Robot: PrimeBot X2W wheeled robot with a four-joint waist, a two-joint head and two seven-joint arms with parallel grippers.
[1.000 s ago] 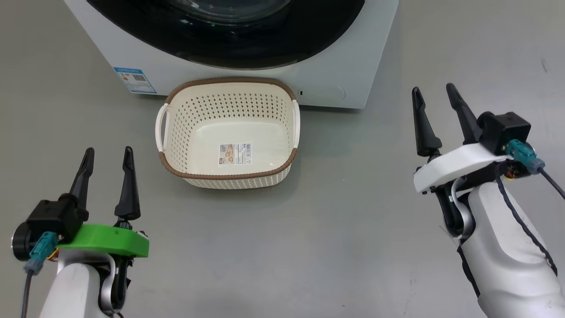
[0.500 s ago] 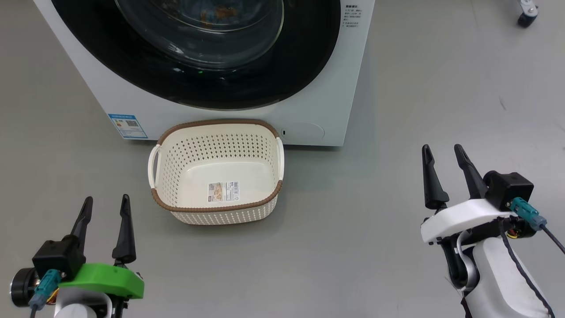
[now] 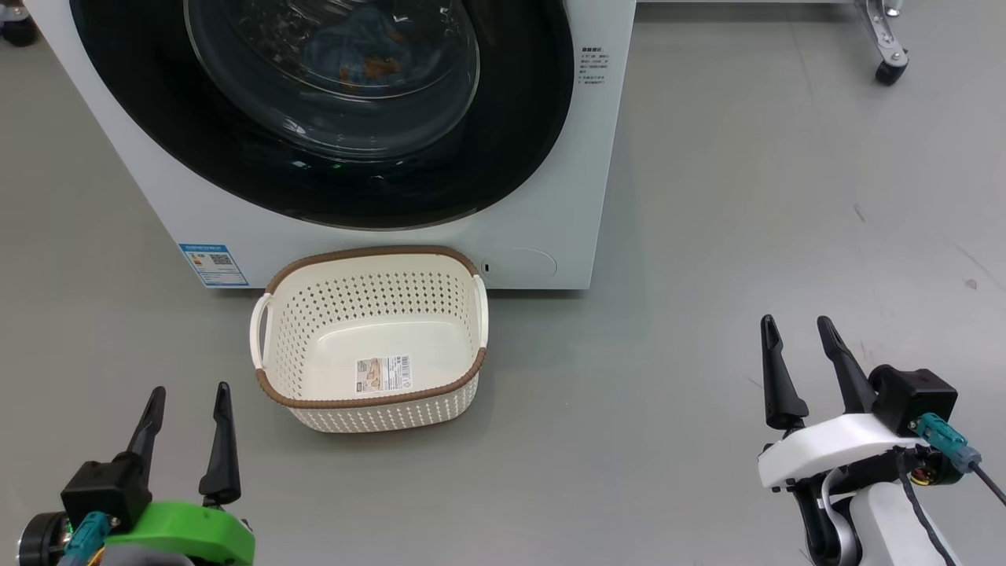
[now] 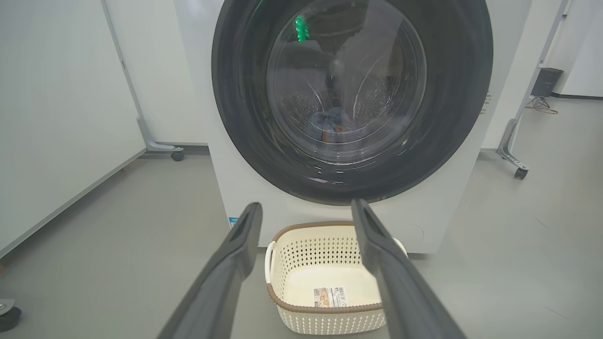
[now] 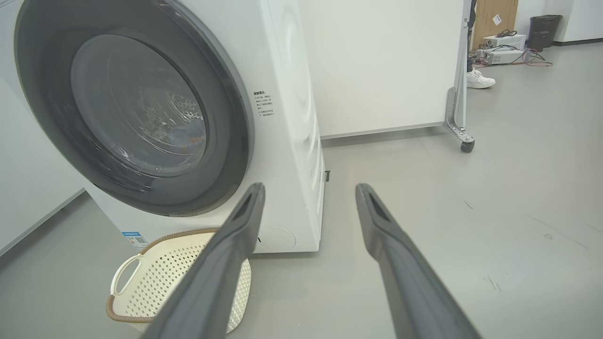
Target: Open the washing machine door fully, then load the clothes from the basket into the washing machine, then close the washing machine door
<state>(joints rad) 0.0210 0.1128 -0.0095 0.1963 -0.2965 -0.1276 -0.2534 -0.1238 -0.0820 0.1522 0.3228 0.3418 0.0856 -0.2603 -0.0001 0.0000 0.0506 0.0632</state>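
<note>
The washing machine [image 3: 597, 157] stands at the top of the head view with its round black door [image 3: 519, 118] shut against the front. Through the glass I see the blue clothes [image 3: 357, 47] with orange marks lying in the drum. The cream basket [image 3: 369, 295] sits on the floor against the machine's foot and holds only its label. My left gripper [image 3: 191, 389] is open at the lower left, short of the basket. My right gripper [image 3: 795, 320] is open at the lower right, well clear of the basket. The left wrist view faces the door [image 4: 452, 117], clothes [image 4: 334, 125] and basket [image 4: 325, 254].
A blue sticker [image 3: 212, 263] and a round hatch [image 3: 523, 265] mark the machine's lower front. White partition panels on wheeled feet [image 5: 466, 145] stand beside and behind the machine. A white shoe [image 5: 480, 80] and boxes lie far back on the right. Grey floor surrounds the basket.
The head camera has lifted its gaze, so machine, basket and both grippers sit lower in the picture and more of the door shows. Both grippers stay open and hold nothing.
</note>
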